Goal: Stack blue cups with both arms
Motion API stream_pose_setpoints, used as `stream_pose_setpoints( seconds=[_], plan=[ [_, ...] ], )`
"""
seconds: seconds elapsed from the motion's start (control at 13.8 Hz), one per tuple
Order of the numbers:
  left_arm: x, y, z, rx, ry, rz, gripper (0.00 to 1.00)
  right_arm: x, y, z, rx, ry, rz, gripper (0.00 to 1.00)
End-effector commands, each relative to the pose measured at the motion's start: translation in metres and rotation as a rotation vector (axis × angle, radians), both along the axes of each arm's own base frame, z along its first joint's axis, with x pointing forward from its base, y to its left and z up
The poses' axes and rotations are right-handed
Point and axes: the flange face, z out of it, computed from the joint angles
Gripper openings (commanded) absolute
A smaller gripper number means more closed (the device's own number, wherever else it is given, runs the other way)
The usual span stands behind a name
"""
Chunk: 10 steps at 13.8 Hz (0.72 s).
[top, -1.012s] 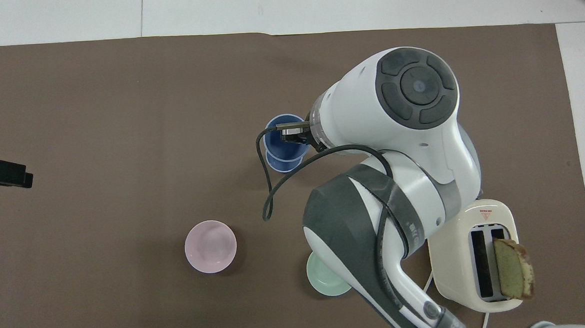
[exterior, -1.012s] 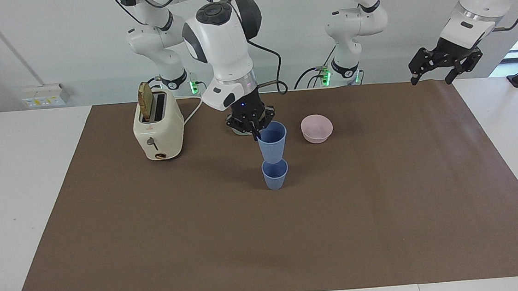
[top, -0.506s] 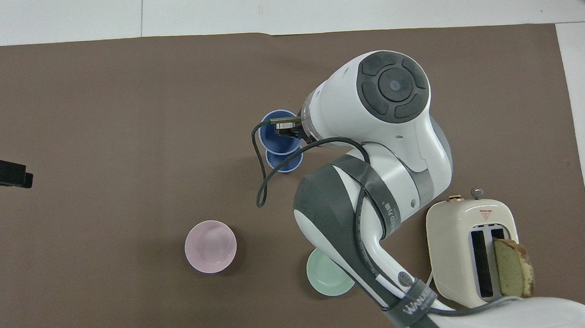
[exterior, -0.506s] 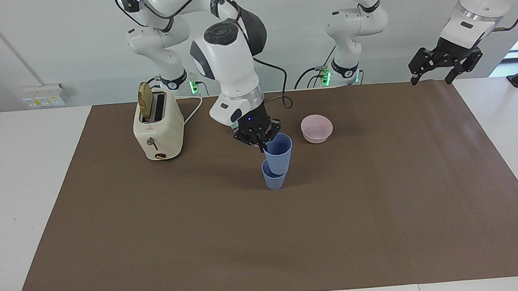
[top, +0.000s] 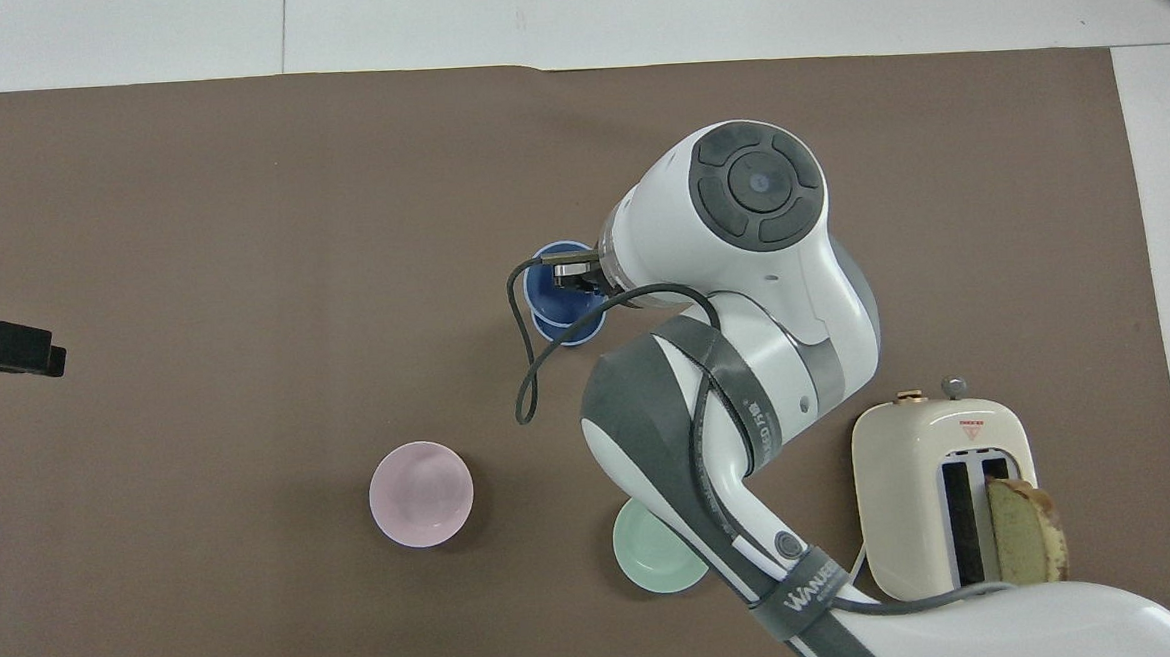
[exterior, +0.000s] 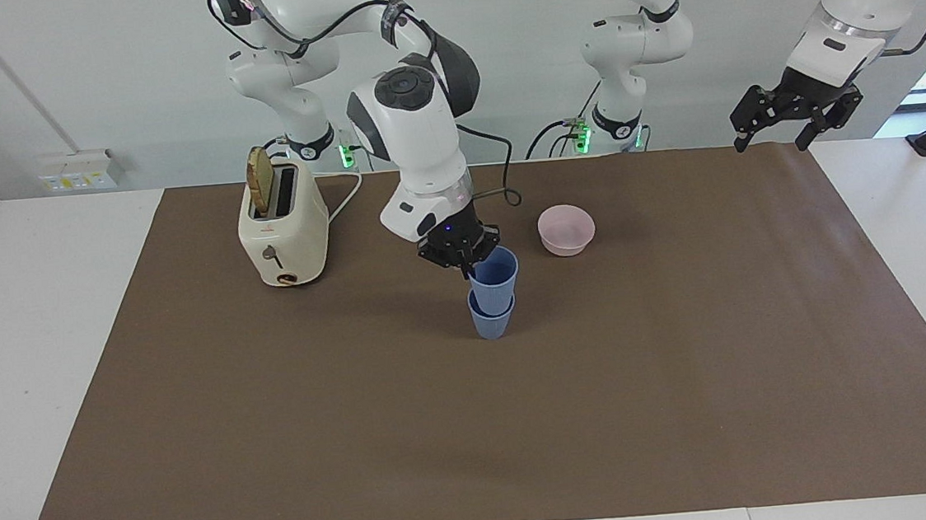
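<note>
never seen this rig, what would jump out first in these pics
Mid-table, the right gripper is shut on the rim of the upper blue cup, which sits partly inside the lower blue cup. The left gripper hangs open over the left arm's end. A toaster holds a slice.

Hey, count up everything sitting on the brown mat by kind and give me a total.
Blue cups: 2, upper cup nested in lower cup
Bowls: 2, pink bowl, mint-green bowl
Toaster: 1
Total: 5
</note>
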Motion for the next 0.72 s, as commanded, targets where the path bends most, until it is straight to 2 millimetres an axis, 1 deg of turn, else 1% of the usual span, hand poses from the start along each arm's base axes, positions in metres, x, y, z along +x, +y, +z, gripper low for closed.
stream_pose_setpoints(
  seconds=[0.0, 0.22, 0.29, 0.36, 0.43, 0.51, 0.65],
  plan=[
    [-0.0036, 0.0014, 0.0062, 0.014, 0.004, -0.002, 1.00, -0.0054, -0.0039, -0.0019, -0.008, 0.006, -0.003, 0.00],
    [-0.0039, 0.0022, 0.0071, 0.014, 0.001, 0.000, 1.00, -0.0053, -0.0026, -0.0049, -0.008, 0.009, 0.000, 0.00],
    [-0.0039, 0.0022, 0.0071, 0.014, 0.001, 0.000, 1.00, -0.0029, -0.0058, -0.0051, -0.005, 0.011, -0.009, 0.18],
    [-0.0040, 0.0014, 0.0071, 0.014, 0.001, -0.002, 1.00, -0.0024, -0.0077, -0.0062, -0.006, 0.017, -0.018, 0.71],
    [-0.0041, 0.0014, 0.0070, 0.014, 0.002, -0.002, 1.00, -0.0023, -0.0076, -0.0037, -0.004, 0.012, -0.018, 0.73],
    [-0.0039, 0.0022, 0.0071, 0.014, 0.001, 0.000, 1.00, -0.0025, -0.0057, -0.0030, -0.001, 0.011, -0.023, 0.78],
    [-0.0035, 0.0022, 0.0063, 0.014, 0.002, 0.000, 1.00, -0.0023, -0.0054, 0.0001, 0.001, 0.008, -0.028, 0.82]
  ],
)
